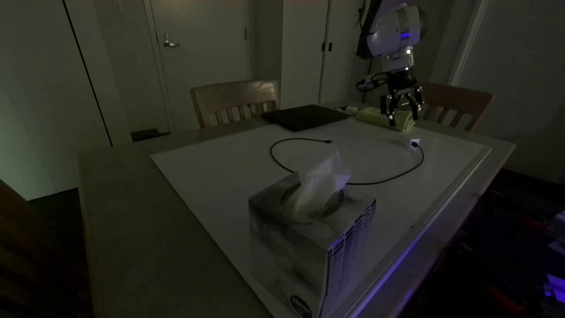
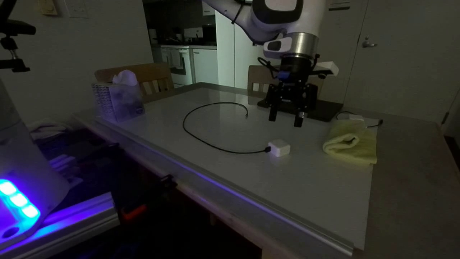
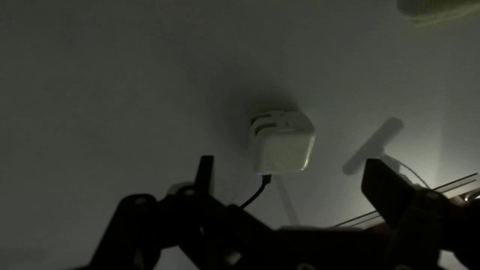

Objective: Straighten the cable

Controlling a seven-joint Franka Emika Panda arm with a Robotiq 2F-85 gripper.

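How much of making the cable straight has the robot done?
Done: no straightening shows; the cable bends in a big open curve, one end in the white plug block. In hand: nothing; the open tool hangs above the white board. Left: probably the whole job, grabbing the cable and pulling that curve straight.

Free air lies between the gripper (image 2: pixel 286 119), its 2 jaws spread, and the white board (image 2: pixel 316 194) beneath. Bare board shows inside the arc of the cable (image 2: pixel 237 153) and between the cable's free end and the white adapter (image 2: pixel 279 148). Past the adapter a folded yellow cloth (image 2: pixel 359 144) stands in the way, and a low black slab (image 2: pixel 325 110) lies at the board's edge. The tall tissue box (image 2: pixel 122 102) blocks the end opposite the cloth, bare board separating it from the cable
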